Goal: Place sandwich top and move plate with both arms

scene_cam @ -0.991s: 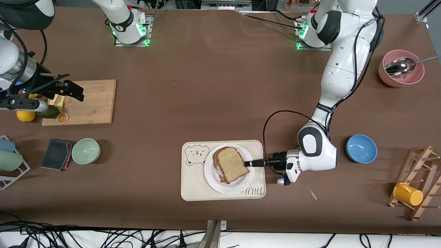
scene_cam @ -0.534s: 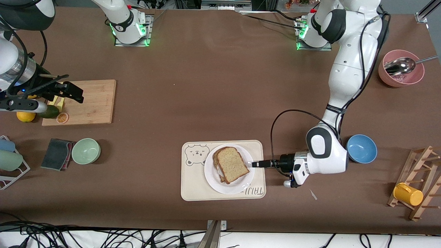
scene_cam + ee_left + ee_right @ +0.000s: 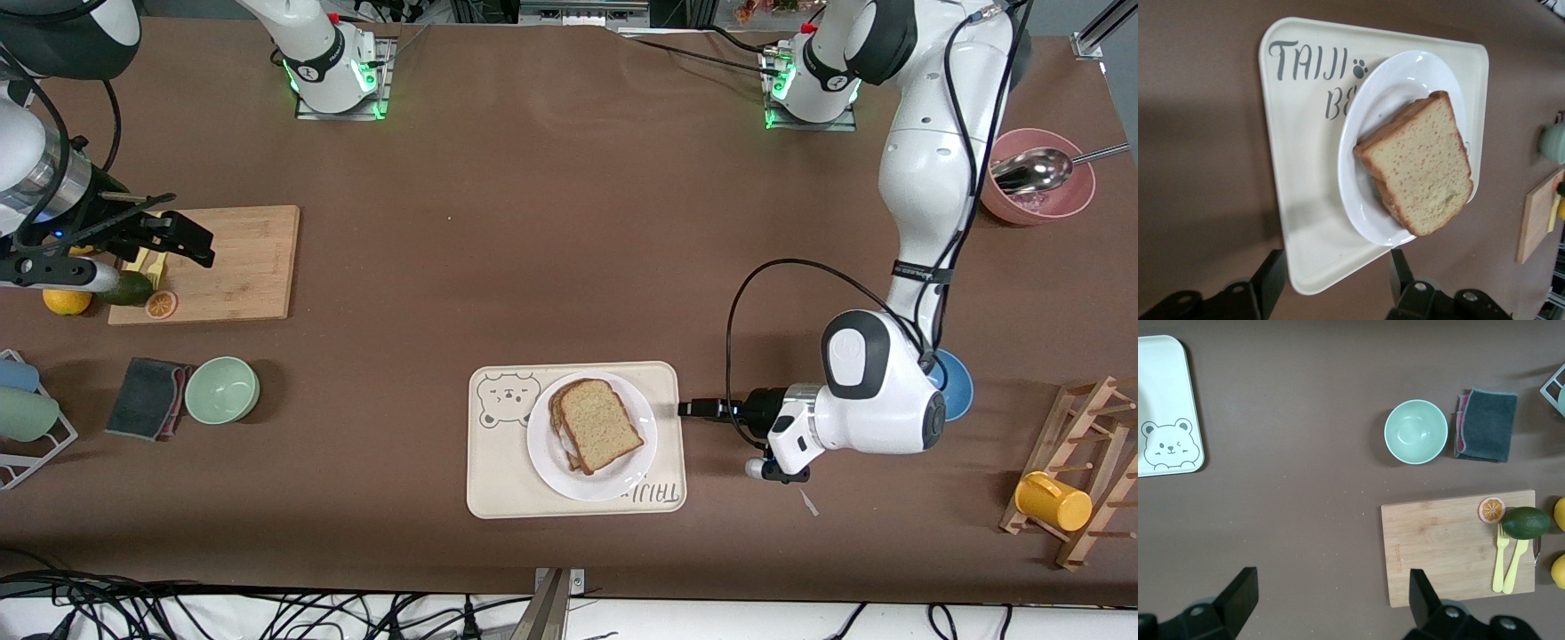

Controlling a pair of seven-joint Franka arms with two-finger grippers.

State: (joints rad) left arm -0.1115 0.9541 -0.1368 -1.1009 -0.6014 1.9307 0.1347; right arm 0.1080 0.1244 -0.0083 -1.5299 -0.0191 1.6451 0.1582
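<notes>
We are drawing our left gripper (image 3: 689, 409), open and empty, off the plate (image 3: 544, 449), leaving the sandwich top (image 3: 600, 424) stacked; our right gripper (image 3: 200, 240) is waiting open.

Brown table (image 3: 551, 222) bearing cream tray (image 3: 498, 480)

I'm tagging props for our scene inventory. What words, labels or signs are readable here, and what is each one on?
"TAIJI", followed by a paw-print sign: printed on the cream tray.
"BE...": second line on the same tray; the rest is hidden under the white plate.
A bear drawing, with no words: on the tray's corner toward the right arm's end of the table.
Small mark on the cutting board: too small to read.
</notes>
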